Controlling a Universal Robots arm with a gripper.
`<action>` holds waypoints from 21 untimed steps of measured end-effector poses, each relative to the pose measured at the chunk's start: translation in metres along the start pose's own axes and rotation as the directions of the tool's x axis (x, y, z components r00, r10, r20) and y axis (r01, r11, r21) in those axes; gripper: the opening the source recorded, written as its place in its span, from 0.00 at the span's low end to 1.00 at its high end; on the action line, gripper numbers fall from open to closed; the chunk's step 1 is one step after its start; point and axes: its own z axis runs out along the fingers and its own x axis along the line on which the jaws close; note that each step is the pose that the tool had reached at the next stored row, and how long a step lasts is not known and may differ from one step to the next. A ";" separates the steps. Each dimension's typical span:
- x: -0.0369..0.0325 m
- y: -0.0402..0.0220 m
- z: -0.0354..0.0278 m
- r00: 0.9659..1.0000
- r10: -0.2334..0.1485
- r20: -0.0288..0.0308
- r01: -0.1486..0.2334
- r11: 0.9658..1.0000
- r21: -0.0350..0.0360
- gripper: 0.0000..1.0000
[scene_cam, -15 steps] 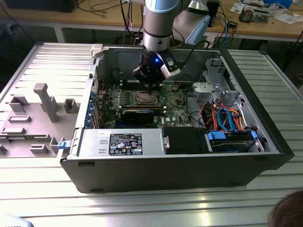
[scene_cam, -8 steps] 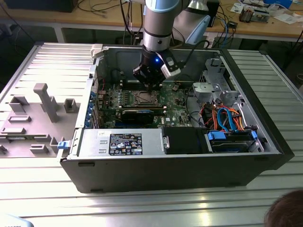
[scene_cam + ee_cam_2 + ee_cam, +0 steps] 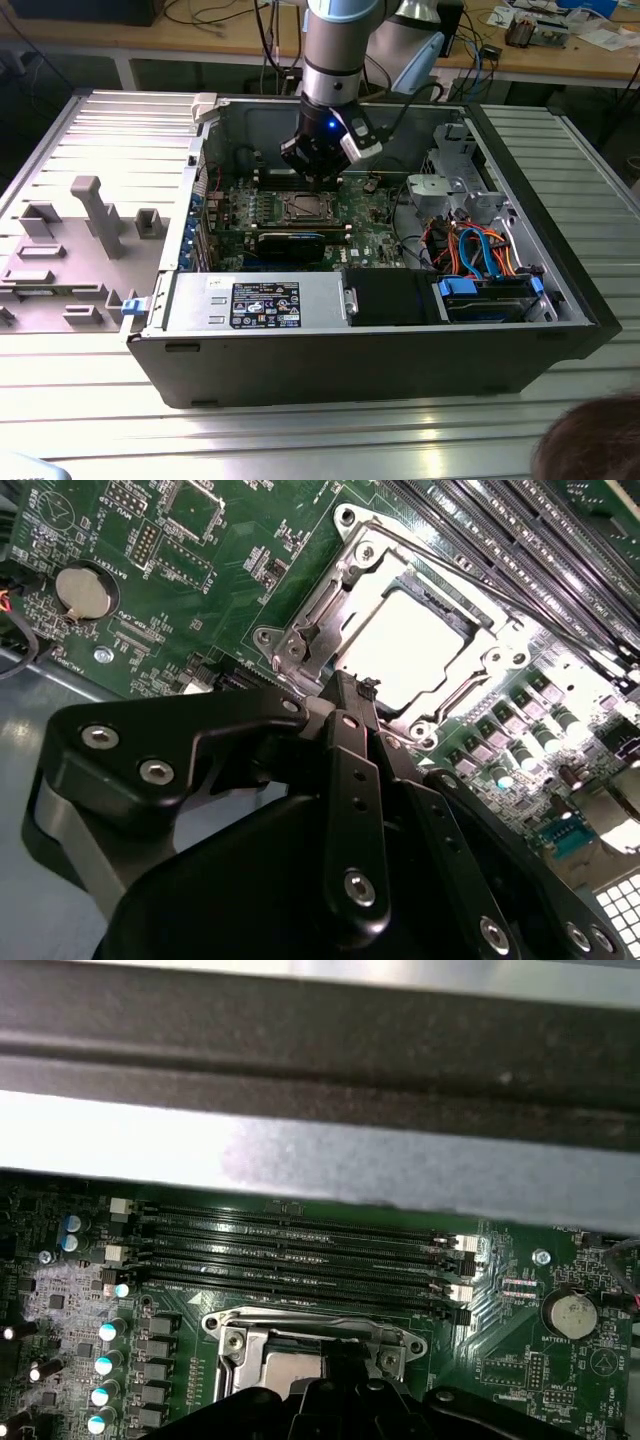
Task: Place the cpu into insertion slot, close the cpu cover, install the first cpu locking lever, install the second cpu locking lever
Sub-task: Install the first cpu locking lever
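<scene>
Exterior view: the arm reaches down into an open computer case (image 3: 380, 350) that lies on its side on a ribbed metal table (image 3: 300, 440); the claw (image 3: 318, 170) hangs just above the motherboard (image 3: 370, 215), at the far edge of the socket.
Claw: in the second wrist view its two black fingers (image 3: 350, 780) meet at the tips, so the claw (image 3: 345, 685) is drawn together with nothing between them; the tips sit at the rim of the cpu cover.
Cpu: in the second wrist view the cpu (image 3: 405, 645) lies flat in the socket, just beyond the claw's tips, its pale metal top showing through the frame's square opening.
Cpu cover: the cpu cover (image 3: 320, 605) lies down flat around the chip, directly ahead of the claw; in the first wrist view its silver frame (image 3: 240, 1328) shows just past the fingers.
Memory slots: long black memory slots (image 3: 300, 1245) run side by side past the socket, on the far side from the claw.
Coin battery: a round coin battery (image 3: 82, 592) sits on the board well to one side of the claw.
Expansion card: in the exterior view a long black expansion card (image 3: 290, 243) lies below the socket, near the claw.
</scene>
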 end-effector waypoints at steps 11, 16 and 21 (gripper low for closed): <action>0.0001 0.0001 -0.0030 1.000 0.000 0.000 0.000 1.000 0.000 0.11; 0.0002 0.0002 -0.0048 1.000 0.000 0.000 0.000 1.000 0.000 0.11; 0.0003 0.0003 -0.0079 1.000 0.000 0.000 0.000 1.000 0.000 0.11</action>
